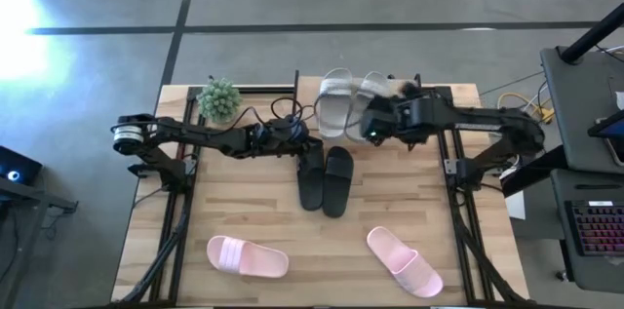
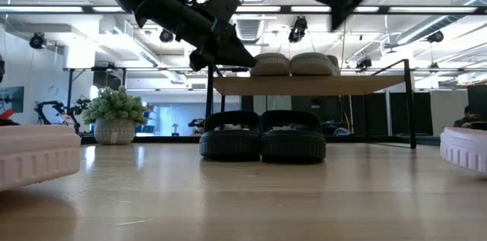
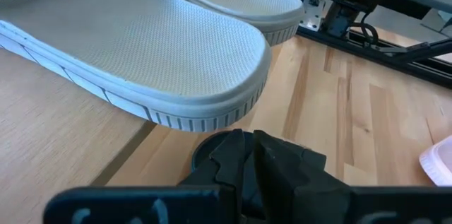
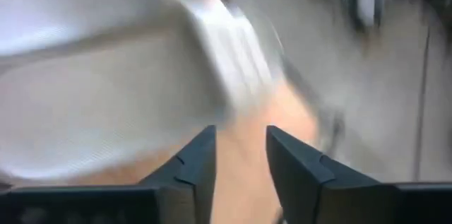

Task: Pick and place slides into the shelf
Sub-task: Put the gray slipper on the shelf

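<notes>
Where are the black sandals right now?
The black sandals sit side by side in the middle of the table, just in front of the small shelf. In the low view, the pale pair rests on the shelf board behind and above them.

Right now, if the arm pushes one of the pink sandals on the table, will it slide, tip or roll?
The pink sandal lies flat on its wide sole, so it would probably slide, not roll or tip. It looks like thick foam, so likely light. The smooth wooden table may give little resistance.
</notes>
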You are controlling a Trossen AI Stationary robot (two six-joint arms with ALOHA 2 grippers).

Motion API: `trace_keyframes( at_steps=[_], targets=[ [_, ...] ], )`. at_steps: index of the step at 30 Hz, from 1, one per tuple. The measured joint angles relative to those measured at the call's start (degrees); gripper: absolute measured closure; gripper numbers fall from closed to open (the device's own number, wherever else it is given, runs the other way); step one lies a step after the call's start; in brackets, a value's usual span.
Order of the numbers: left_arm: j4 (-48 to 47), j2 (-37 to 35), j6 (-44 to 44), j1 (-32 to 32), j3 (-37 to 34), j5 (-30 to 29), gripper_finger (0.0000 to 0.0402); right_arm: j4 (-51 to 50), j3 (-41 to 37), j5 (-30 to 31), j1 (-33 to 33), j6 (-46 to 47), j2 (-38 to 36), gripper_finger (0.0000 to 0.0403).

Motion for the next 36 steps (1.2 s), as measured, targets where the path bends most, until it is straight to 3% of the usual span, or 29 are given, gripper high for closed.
trace_keyframes(
  at_steps=[3, 7, 18, 24, 36],
  targets=[
    [0.0, -0.1, -0.2, 0.0, 0.0, 0.2, 0.0384, -11.2, -0.5, -4.8, -4.1, 18.4, -2.4, 0.0323],
    [0.0, -0.2, -3.5, 0.0, 0.0, 1.6, 0.0384, -13.6, -1.3, -11.0, -8.9, 25.8, -5.5, 0.0381],
    [-4.4, -2.3, -6.1, 0.3, 0.0, 2.1, 0.0384, -6.1, -1.8, -24.0, -21.8, 20.2, 0.8, 0.0390],
    [-7.1, -2.9, -6.1, 0.4, -0.2, 1.4, 0.0384, -3.3, -1.9, -24.2, -22.2, 16.4, 5.8, 0.0390],
    [-7.9, -2.9, -6.0, 0.4, -0.8, 1.3, 0.0384, 7.2, -1.9, -23.8, -24.2, 11.5, 6.7, 0.0390]
  ],
)
